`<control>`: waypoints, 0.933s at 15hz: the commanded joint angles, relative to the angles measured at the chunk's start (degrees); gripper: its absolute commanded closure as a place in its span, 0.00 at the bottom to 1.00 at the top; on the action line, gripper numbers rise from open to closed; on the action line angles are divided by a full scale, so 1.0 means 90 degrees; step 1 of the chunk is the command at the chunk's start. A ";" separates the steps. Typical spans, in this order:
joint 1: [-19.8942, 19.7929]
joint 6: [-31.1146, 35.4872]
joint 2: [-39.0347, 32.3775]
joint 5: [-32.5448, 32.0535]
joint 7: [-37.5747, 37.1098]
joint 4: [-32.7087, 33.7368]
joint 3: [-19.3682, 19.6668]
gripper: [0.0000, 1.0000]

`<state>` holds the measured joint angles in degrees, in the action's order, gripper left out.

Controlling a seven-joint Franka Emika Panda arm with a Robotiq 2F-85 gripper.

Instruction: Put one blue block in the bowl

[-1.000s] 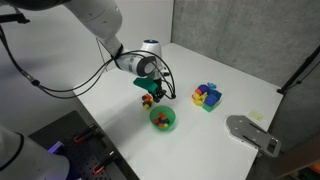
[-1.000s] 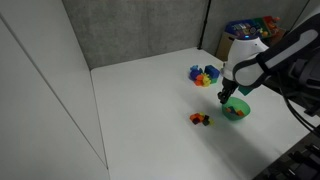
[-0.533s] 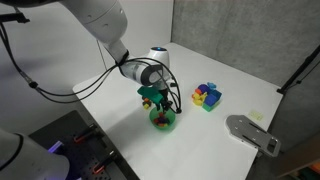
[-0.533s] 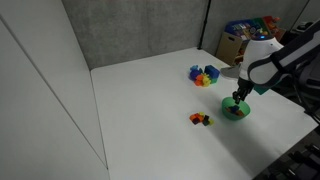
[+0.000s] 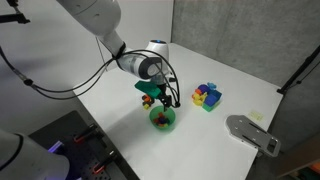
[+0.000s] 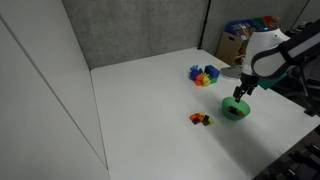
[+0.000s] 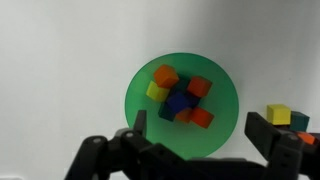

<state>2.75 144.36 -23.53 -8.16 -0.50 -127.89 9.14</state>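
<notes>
The bright-green bowl [image 7: 136, 98] fills the middle of the wrist view and holds several toy blocks. A blue block [image 7: 180, 101] lies among orange, red and yellow ones in its centre. My gripper [image 7: 197, 135] hangs right above the bowl, open, with nothing between its fingers [image 7: 262, 126]. In both exterior views the gripper [image 5: 155, 98] [image 6: 240, 93] stands just over the bowl [image 5: 169, 126] [image 6: 229, 114], apart from it.
A pile of coloured blocks [image 5: 207, 96] [image 6: 204, 75] lies farther back on the white table. A few loose blocks [image 6: 201, 119] [image 7: 279, 114] sit beside the bowl. A grey flat object [image 5: 250, 133] rests near the table edge.
The gripper travelled from beside the loose blocks to above the bowl. Its jaws went from shut to open, and it has risen a little.
</notes>
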 commanded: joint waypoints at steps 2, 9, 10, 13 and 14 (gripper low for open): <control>-0.0226 -0.1155 0.1027 0.0224 0.0137 -0.0238 -0.0385 0.00; -0.0229 -0.2934 0.2550 0.0498 0.0037 -0.0185 -0.0636 0.00; -0.0218 -0.3129 0.2790 0.0471 0.0017 -0.0186 -0.0664 0.00; -0.0206 -0.3480 0.3480 0.0507 -0.0003 -0.0180 -0.0753 0.00; -0.0201 -0.3554 0.3666 0.0523 -0.0005 -0.0172 -0.0778 0.00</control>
<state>1.63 114.77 3.42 -4.59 -0.41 -128.26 3.30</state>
